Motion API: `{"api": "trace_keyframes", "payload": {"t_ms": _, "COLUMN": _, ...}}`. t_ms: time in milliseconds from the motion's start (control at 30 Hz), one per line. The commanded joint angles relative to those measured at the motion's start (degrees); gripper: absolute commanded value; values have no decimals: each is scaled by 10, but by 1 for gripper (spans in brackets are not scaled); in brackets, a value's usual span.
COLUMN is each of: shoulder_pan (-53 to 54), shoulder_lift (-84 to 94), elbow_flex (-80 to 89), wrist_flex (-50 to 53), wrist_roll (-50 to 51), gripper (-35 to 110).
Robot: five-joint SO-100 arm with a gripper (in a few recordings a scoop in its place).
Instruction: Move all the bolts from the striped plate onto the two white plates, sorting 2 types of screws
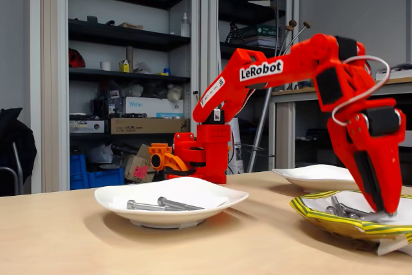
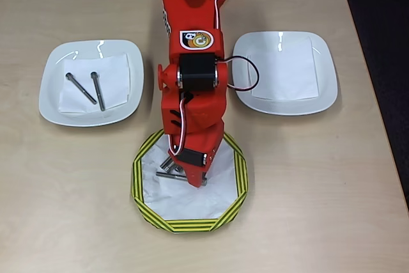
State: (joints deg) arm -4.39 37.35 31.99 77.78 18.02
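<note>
Farthest from me lies the paper plate with the yellow and dark green striped rim (image 2: pixel 144 202), on the light wooden counter (image 2: pixel 307 190). Its white centre holds a small heap of grey metal bolts (image 2: pixel 167 169), long and short mixed, though I cannot count them because the arm covers some. The red two-finger gripper (image 2: pixel 192 177) is down on this heap; its fingers are almost closed, but whether they hold a bolt, I cannot tell.

Nearer to me, in the overhead view, the glossy white plate on the left (image 2: pixel 54 103) carries two long slim bolts (image 2: pixel 89 88) on a paper sheet. The glossy white plate on the right (image 2: pixel 323 94) carries a paper sheet and no bolt.

I judge the sorting as only begun: two long bolts are moved, the short ones wait, and several bolts must be lifted out.
</note>
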Motion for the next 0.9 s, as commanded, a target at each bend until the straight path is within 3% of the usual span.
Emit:
{"api": "trace_keyframes", "payload": {"t_ms": 0, "shoulder_pan": -11, "shoulder_lift": -12, "elbow_flex": -43, "wrist_flex": 6, "wrist_roll": 14, "gripper": 4}}
{"api": "trace_keyframes", "payload": {"t_ms": 367, "shoulder_pan": -4, "shoulder_lift": -57, "elbow_flex": -75, "wrist_flex": 10, "wrist_roll": 13, "gripper": 11}}
{"api": "trace_keyframes", "payload": {"t_ms": 633, "shoulder_pan": 2, "shoulder_lift": -70, "elbow_flex": -95, "wrist_flex": 15, "wrist_roll": 38, "gripper": 0}}
{"api": "trace_keyframes", "payload": {"t_ms": 867, "shoulder_pan": 3, "shoulder_lift": -50, "elbow_flex": -98, "wrist_flex": 25, "wrist_roll": 37, "gripper": 0}}
